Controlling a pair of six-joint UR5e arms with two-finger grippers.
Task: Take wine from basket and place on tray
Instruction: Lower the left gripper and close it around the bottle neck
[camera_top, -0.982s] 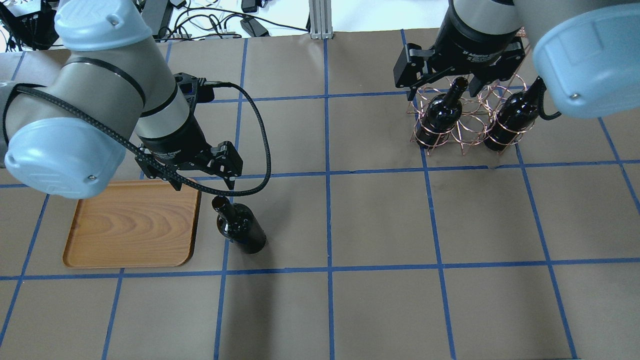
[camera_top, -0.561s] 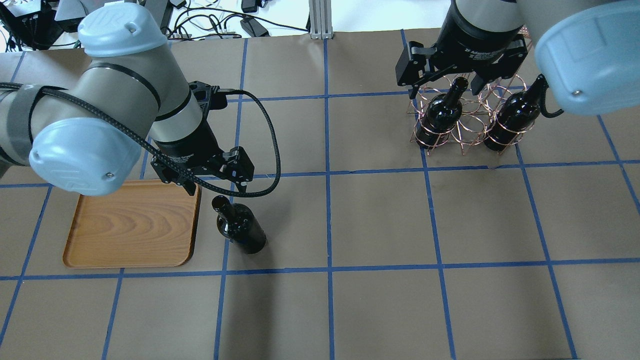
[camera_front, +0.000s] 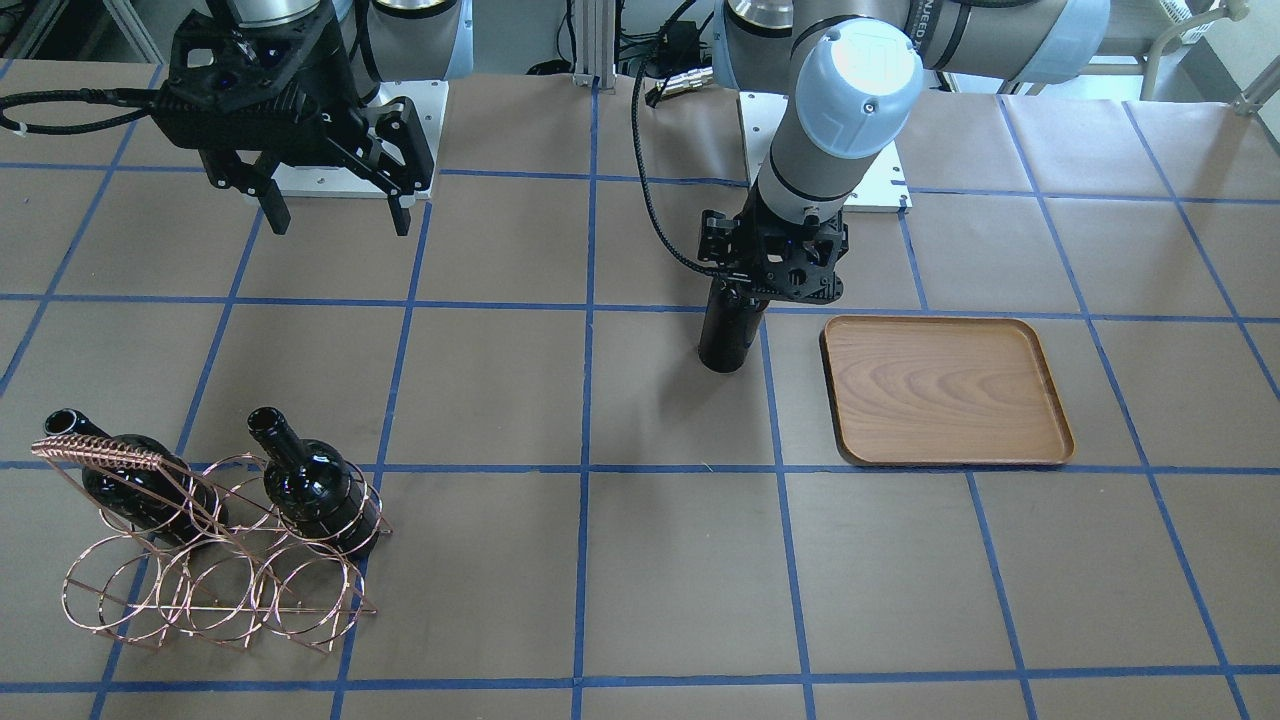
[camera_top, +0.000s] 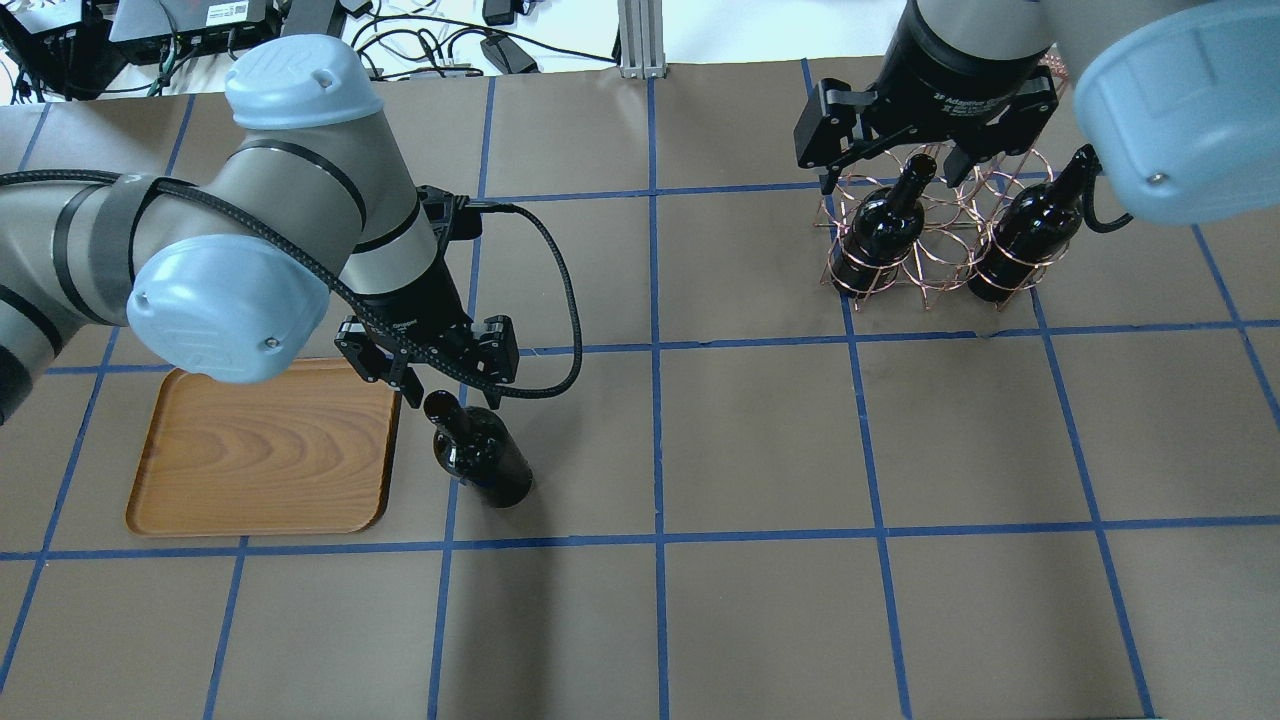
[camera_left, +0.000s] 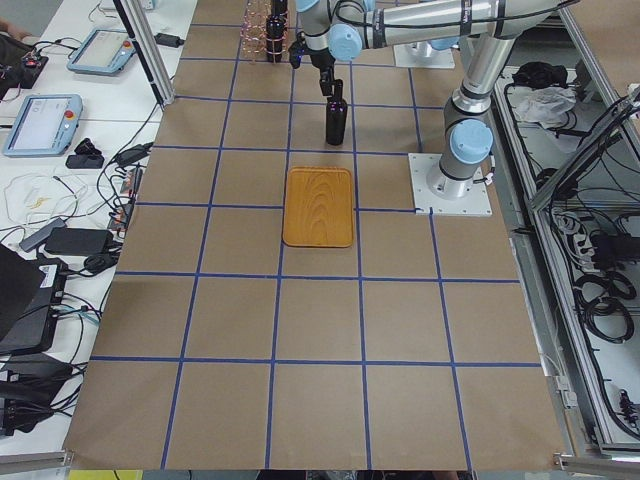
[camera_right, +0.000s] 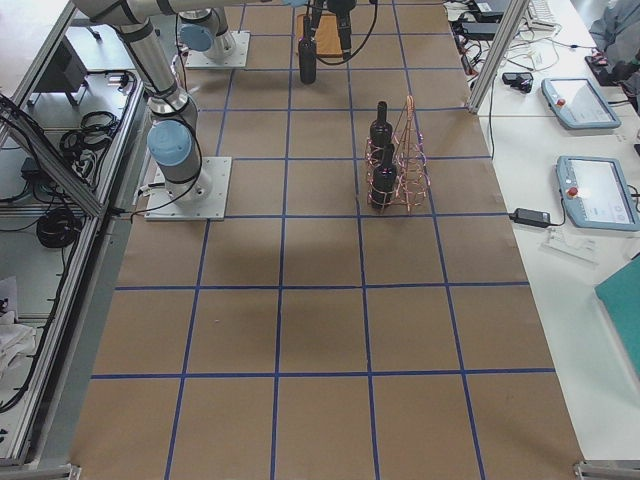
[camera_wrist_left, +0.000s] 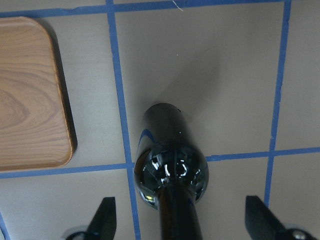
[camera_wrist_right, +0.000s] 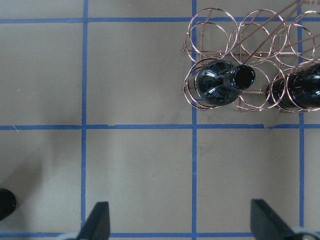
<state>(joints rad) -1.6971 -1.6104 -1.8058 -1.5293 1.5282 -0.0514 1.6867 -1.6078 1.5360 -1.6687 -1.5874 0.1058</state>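
Observation:
A near-black wine bottle (camera_top: 482, 455) stands upright on the table, just right of the wooden tray (camera_top: 265, 450). My left gripper (camera_top: 448, 385) is open over the bottle's top. In the left wrist view its fingers (camera_wrist_left: 102, 220) stand on either side of the neck, apart from the glass (camera_wrist_left: 172, 170). The copper wire basket (camera_top: 930, 245) at the far right holds two more bottles (camera_top: 885, 225) (camera_top: 1030, 235). My right gripper (camera_top: 895, 175) hovers open short of the basket with nothing in it (camera_wrist_right: 180, 225). The tray (camera_front: 945, 390) has nothing on it.
Brown paper with a blue tape grid (camera_top: 655, 345) covers the table. A black cable (camera_top: 560, 300) loops from the left wrist over the table. Both arm bases (camera_front: 350, 150) sit at the robot's edge. Cables and gear (camera_top: 440, 40) lie beyond the far edge.
My left arm has moved down a little, bringing its open gripper closer to the bottle's neck. The right gripper has barely shifted.

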